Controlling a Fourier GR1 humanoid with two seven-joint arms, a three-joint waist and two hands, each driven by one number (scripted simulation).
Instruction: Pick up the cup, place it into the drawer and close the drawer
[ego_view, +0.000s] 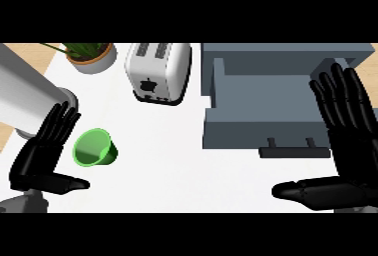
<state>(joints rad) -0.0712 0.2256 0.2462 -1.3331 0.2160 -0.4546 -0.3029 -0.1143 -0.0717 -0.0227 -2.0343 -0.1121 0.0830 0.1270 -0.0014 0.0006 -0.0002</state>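
A green cup stands upright on the white counter at the left, its mouth up. My left hand stands just left of it, fingers straight, thumb out, a small gap from the cup. The grey drawer is pulled open at the right, its inside bare, its handle at the near edge. My right hand is open over the drawer's right side, fingers straight and pointing away, thumb stretched left below the handle.
A white toaster stands at the back centre, just left of the drawer. A potted plant sits at the back left. A large grey cylinder lies along the left edge, behind my left hand.
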